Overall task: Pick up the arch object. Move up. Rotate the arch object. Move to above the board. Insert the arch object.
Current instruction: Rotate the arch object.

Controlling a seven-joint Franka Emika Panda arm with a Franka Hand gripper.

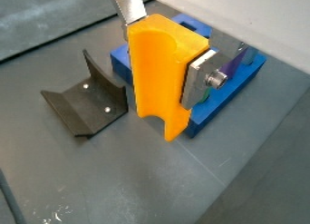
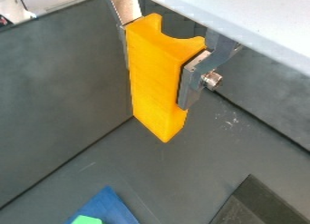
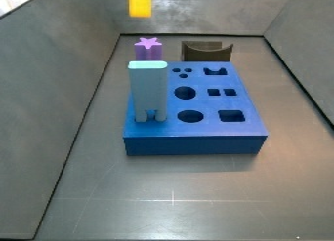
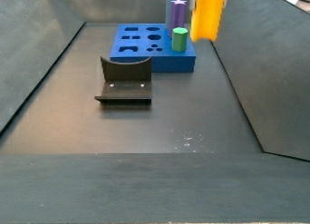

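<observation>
Gripper is clamped on the arch, which hangs long-axis vertical, high off the floor, with the board below and off to one side, so it looks like lowering comes next.

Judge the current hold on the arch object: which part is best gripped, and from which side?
Grip the flat side faces near the notched end, coming from that end. The end effector already does so: silver fingers pinch the arch object across its narrow width. It hangs lifted beyond the board.
</observation>
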